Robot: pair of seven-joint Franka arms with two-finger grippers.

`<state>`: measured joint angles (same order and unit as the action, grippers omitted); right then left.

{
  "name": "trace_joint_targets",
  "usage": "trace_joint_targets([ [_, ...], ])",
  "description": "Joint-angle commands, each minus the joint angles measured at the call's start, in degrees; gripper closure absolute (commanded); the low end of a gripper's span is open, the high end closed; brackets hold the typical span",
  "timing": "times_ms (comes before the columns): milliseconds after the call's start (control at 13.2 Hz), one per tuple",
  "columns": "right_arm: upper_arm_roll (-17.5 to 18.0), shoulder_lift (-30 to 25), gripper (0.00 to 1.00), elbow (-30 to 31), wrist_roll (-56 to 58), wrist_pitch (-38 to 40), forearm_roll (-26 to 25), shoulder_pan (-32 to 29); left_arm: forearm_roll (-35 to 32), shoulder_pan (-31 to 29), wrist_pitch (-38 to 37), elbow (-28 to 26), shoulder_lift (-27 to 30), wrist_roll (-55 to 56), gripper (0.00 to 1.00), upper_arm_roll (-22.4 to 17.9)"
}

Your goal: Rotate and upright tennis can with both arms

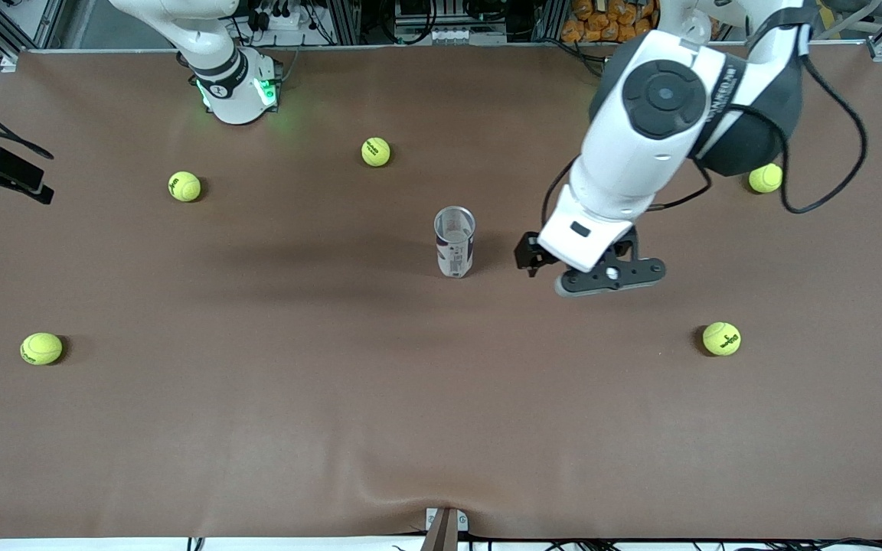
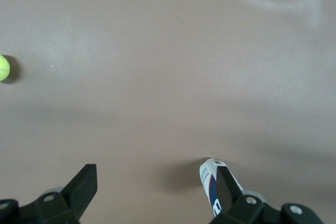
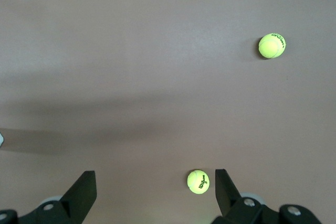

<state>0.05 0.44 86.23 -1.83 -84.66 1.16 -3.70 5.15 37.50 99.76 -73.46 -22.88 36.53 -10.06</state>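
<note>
The tennis can (image 1: 454, 241) stands upright in the middle of the brown table, its silver-rimmed open end up and its white and navy label showing. My left gripper (image 1: 608, 277) hangs over the table beside the can, toward the left arm's end. Its jaws are open and empty. In the left wrist view the left gripper (image 2: 156, 187) has the tennis can (image 2: 209, 182) partly hidden by one finger (image 2: 227, 184). My right gripper (image 3: 156, 187) is open and empty over bare table. It shows at the left edge of the front view.
Several yellow-green tennis balls lie scattered on the table: one (image 1: 375, 151) by the right arm's base (image 1: 238, 92), one (image 1: 184, 186) beside it, one (image 1: 721, 338) nearer the camera than the left gripper. A ball (image 3: 198, 181) lies on the table below the right gripper's jaws.
</note>
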Motion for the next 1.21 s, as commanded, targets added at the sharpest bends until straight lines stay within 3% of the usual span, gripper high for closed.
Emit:
trace_joint_targets([
  [0,0.3,0.3,0.00,-0.9,0.7,0.2,-0.5,-0.5,-0.5,-3.4,-0.9,-0.6,0.8,-0.7,0.00,1.3],
  [76,0.3,0.3,0.00,-0.9,0.5,0.2,-0.5,-0.6,0.0,-7.0,-0.9,-0.7,1.3,-0.6,0.00,3.3],
  [151,0.3,0.3,0.00,-0.9,0.2,0.2,-0.4,-0.5,0.2,-13.1,-0.9,-0.8,2.1,-0.6,0.00,7.6],
  [378,0.2,0.2,0.00,-1.3,0.2,0.2,-0.8,-0.4,-0.9,-36.6,-1.0,-0.9,2.7,-0.6,0.00,28.8],
  [454,0.2,0.2,0.00,-1.9,0.2,0.2,-0.8,-0.4,-2.3,-38.2,-1.4,-1.1,3.9,-0.6,0.00,29.4],
  [756,0.2,0.2,0.00,-1.9,0.2,0.2,-0.9,-0.5,-6.3,-38.3,-7.9,-2.8,10.3,-2.2,0.00,25.6],
  [1134,0.2,0.2,0.00,-1.9,0.2,0.1,-0.9,-0.5,-5.7,-36.2,-10.7,-12.5,20.7,-15.3,0.00,18.3],
])
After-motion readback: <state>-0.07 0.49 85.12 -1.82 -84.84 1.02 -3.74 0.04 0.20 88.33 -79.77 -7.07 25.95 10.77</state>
